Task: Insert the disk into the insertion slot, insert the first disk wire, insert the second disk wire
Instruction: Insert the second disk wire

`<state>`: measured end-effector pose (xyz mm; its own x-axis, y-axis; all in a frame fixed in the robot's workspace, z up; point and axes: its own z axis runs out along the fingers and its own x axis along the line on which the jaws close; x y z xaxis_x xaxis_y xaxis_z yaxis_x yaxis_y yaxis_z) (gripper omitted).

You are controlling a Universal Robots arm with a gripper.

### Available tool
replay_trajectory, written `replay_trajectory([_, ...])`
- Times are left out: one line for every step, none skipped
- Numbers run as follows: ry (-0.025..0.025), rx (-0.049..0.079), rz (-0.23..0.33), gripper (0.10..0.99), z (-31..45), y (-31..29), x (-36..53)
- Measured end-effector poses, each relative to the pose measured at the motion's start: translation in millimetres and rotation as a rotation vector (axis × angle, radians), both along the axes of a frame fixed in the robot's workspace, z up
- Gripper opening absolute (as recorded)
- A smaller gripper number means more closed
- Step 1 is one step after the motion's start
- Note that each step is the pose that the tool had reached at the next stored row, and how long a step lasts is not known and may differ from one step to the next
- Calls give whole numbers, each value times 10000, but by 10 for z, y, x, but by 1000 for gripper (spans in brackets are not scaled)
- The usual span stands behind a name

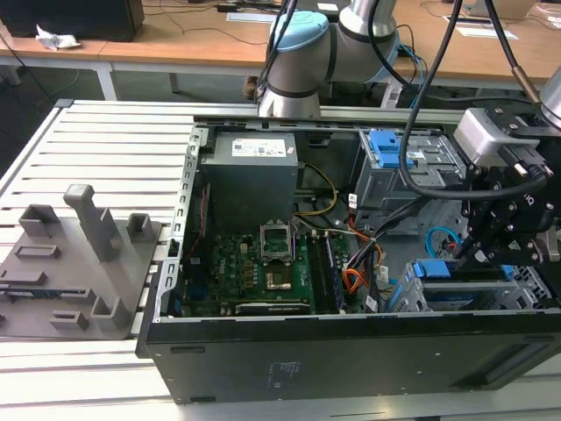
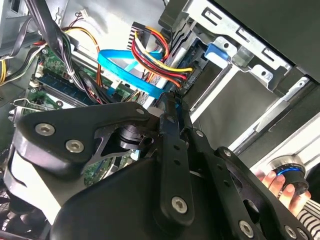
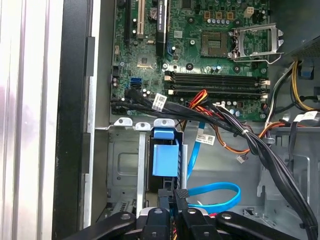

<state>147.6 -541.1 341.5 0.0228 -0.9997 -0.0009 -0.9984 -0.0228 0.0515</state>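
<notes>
The gripper [image 3: 173, 200] reaches down into the open computer case [image 1: 351, 351] at the exterior view's right, its jaws closed together at the back of the disk [image 3: 165, 160], which sits in the insertion slot [image 3: 125, 165]. Just beside the fingertips loops the second disk wire [image 3: 220, 192], and the first disk wire [image 2: 160, 65] runs to the disk's rear.

In both wrist views the gripper's [image 2: 172, 100] own black linkage covers the fingertips, so whether the jaws grip anything cannot be told. The second disk wire [image 3: 220, 192] runs behind that linkage, its plug hidden. A person's hand [image 2: 280, 182] is cut off by the second wrist view's edge.
</notes>
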Motion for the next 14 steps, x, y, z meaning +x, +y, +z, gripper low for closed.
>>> replay_trajectory([0, 1, -1, 165, -11, -1, 2])
replay_trajectory([1, -5, -1, 165, -18, -1, 6])
replay_trajectory([2, -7, -2, 165, -26, -2, 11])
replay_trajectory([1, -7, -3, 165, -27, -2, 11])
replay_trajectory([1, -2, -3, 165, -30, -1, 12])
replay_trajectory([1, -2, -2, 165, -30, -1, 13])
replay_trajectory([-1, 0, -1, 165, -32, -1, 14])
replay_trajectory([1, 1, -1, 176, -33, -1, 14])
replay_trajectory([1, 1, -1, 176, -33, -1, 14])
replay_trajectory([1, 0, -1, 239, -33, -1, 14])
replay_trajectory([0, 1, -1, 239, -26, -1, 14])
replay_trajectory([0, 6, -1, 239, -7, -1, 14])
replay_trajectory([1, 0, -1, 239, 91, -1, 14])
replay_trajectory([1, -1, -2, 239, 146, -1, 14])
